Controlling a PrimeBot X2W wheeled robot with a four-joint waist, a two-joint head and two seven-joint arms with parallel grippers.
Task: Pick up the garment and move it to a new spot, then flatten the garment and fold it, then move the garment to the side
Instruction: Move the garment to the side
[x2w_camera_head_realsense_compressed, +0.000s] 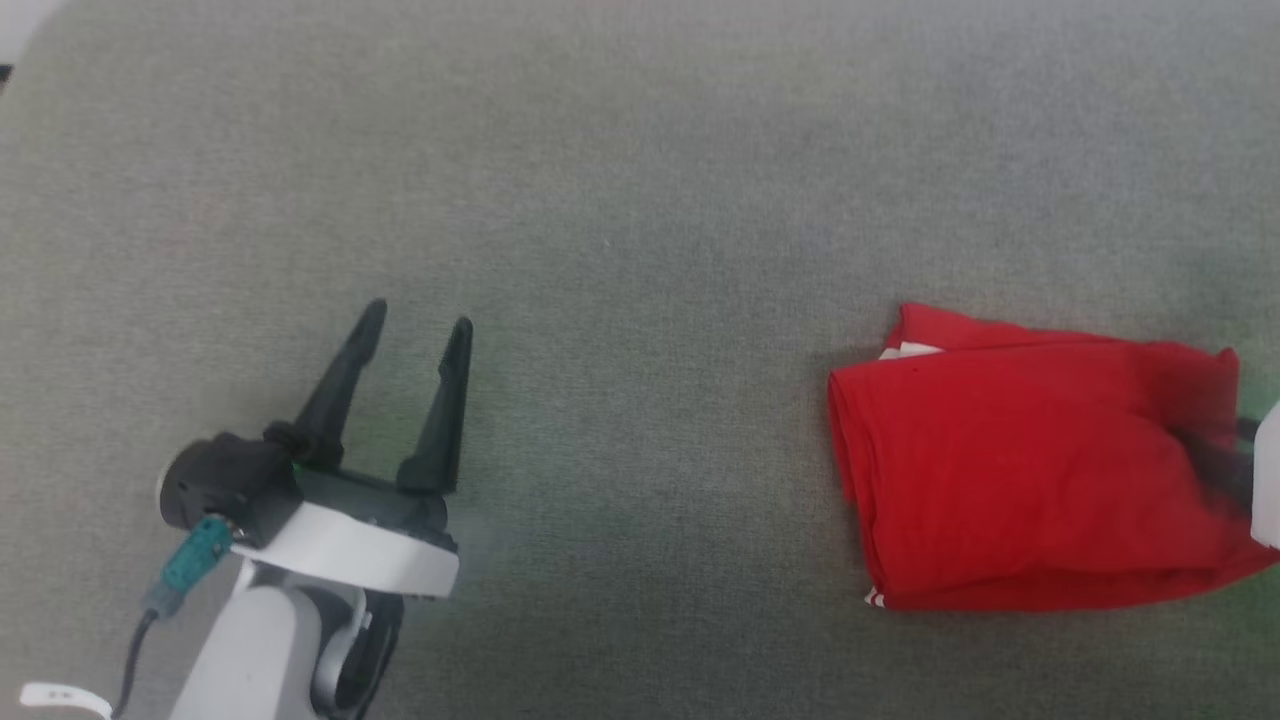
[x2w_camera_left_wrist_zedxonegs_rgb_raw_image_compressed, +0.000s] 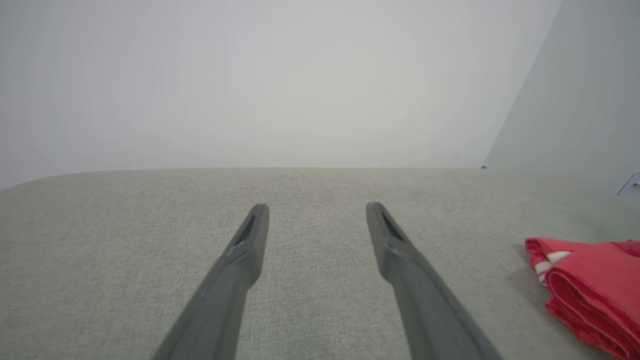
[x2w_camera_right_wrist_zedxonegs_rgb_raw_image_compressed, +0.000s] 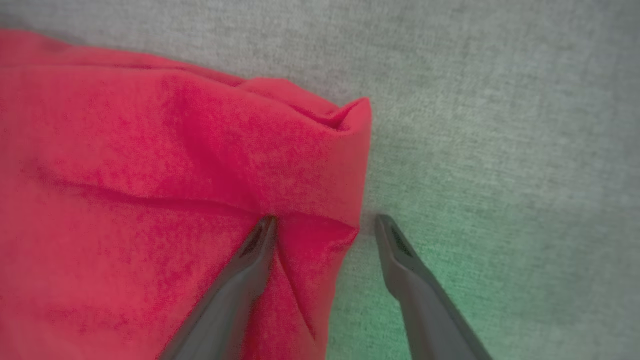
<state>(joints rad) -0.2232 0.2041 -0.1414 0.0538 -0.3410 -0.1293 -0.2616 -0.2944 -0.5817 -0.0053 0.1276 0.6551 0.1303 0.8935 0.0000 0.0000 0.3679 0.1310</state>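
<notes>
1. The left gripper (x2w_camera_head_realsense_compressed: 418, 315) hung with jaws wide over the grey surface (x2w_camera_head_realsense_compressed: 640, 200), well apart from the garment (x2w_camera_head_realsense_compressed: 1020, 470).
2. The garment lay folded at the right.
3. The right gripper (x2w_camera_right_wrist_zedxonegs_rgb_raw_image_compressed: 325, 219) stood wide astride its edge, one finger (x2w_camera_right_wrist_zedxonegs_rgb_raw_image_compressed: 250, 260) on the red fabric.
4. The left wrist view added a pale wall (x2w_camera_left_wrist_zedxonegs_rgb_raw_image_compressed: 250, 75) and striped trim (x2w_camera_left_wrist_zedxonegs_rgb_raw_image_compressed: 542, 267).

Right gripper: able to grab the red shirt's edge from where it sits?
Probably yes. The right gripper is open and straddles the garment at its edge, one finger on the fabric, one on the grey surface; nothing blocks it.
</notes>
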